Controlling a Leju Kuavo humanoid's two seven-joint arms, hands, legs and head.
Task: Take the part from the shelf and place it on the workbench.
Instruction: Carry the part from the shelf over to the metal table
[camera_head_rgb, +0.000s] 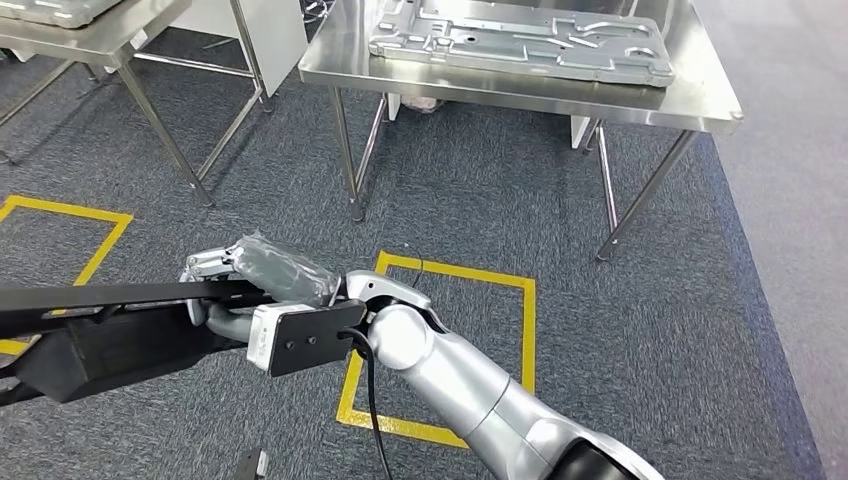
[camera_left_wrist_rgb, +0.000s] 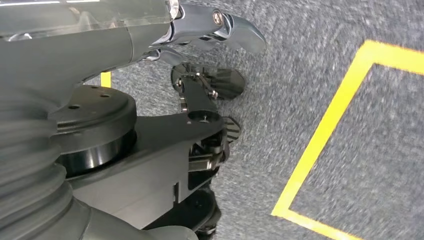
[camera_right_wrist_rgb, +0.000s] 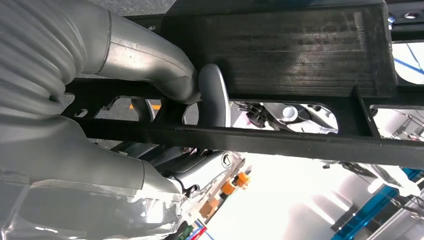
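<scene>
Right now the right hand (camera_head_rgb: 262, 283) has its thumb and fingers wrapped around the long black part (camera_head_rgb: 110, 330), up in the air over the carpet. Its left hand (camera_left_wrist_rgb: 205, 100) hangs with fingers apart, holding nothing. With one hand holding such a long part, it could tip, slip out, or bump a leg of the steel bench (camera_head_rgb: 690, 105) ahead.

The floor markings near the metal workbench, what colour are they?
Yellow tape squares on grey carpet, clearest in head view.
</scene>
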